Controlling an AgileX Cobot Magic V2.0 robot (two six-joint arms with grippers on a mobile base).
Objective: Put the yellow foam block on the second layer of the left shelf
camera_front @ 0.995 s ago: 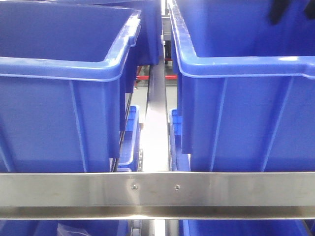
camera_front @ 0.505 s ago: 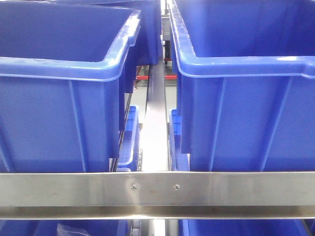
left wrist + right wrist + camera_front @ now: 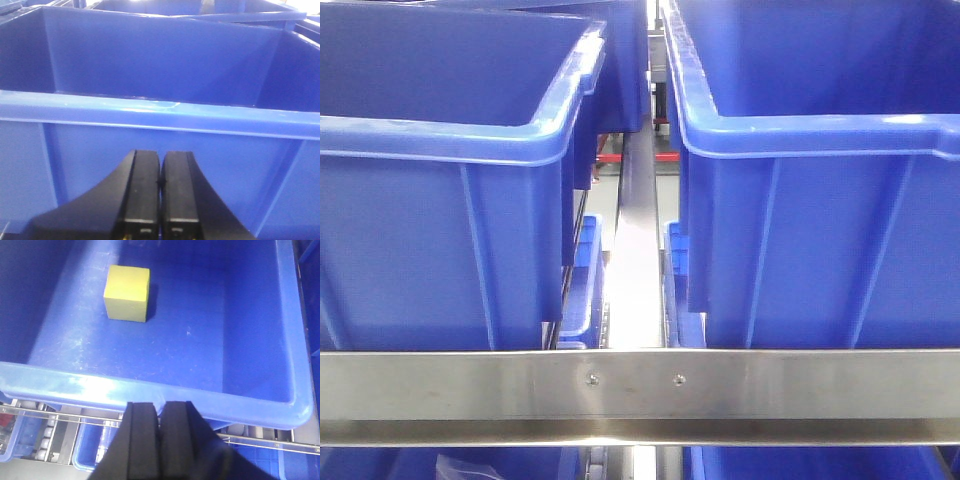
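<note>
Block [image 3: 127, 293] on bin [image 3: 240, 340] floor, far left. Right gripper [image 3: 160, 427] together, empty, above near rim. Left gripper [image 3: 160, 182] together.

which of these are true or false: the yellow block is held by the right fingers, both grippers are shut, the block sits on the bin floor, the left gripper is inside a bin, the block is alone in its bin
1. The yellow foam block is held by the right gripper. False: it lies free in the blue bin, well apart from the fingers.
2. Both grippers are shut. True: the right one and the left gripper each show their fingers pressed together, holding nothing.
3. The block sits on the bin floor. True.
4. The left gripper is inside a bin. False: it is outside, facing the outer wall of a blue bin below its rim.
5. The block is alone in its bin. True, as far as the right wrist view shows.
</note>
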